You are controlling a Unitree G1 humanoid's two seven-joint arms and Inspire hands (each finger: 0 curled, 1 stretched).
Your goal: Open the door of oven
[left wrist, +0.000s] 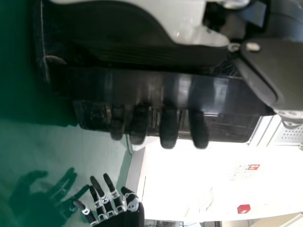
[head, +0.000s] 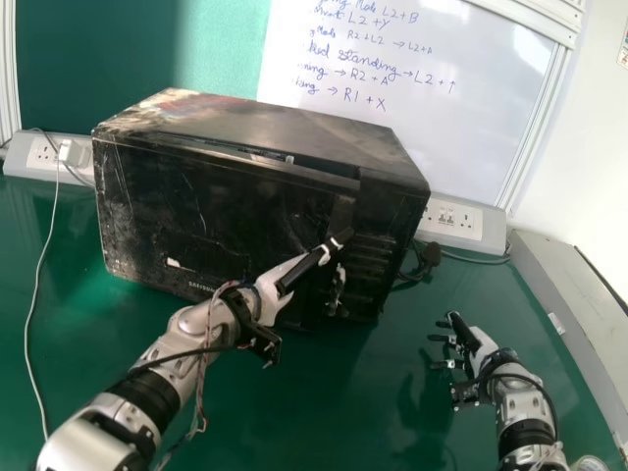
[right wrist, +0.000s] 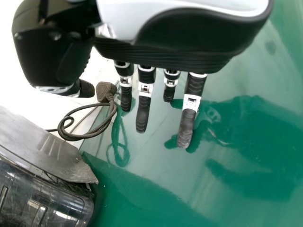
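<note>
The black oven [head: 226, 216] stands on the green table, its door [head: 211, 221] slightly ajar along the top and right edge. My left hand [head: 314, 267] is at the right part of the door front, fingers extended. In the left wrist view, the fingers of my left hand [left wrist: 169, 128] reach past the dark edge strip of the door [left wrist: 156, 87], which hides their upper part; contact is unclear. My right hand [head: 476, 345] is over the table, right of the oven and apart from it. In the right wrist view, my right hand [right wrist: 187, 123] has relaxed, separated fingers.
Behind the oven stand a whiteboard [head: 432, 98] and socket strips [head: 456, 222]. A black cable with a plug [right wrist: 106, 91] lies beside the oven's right side. A white cable [head: 37, 294] runs along the left of the table [head: 392, 412]. A grey ledge [head: 579, 294] borders the right.
</note>
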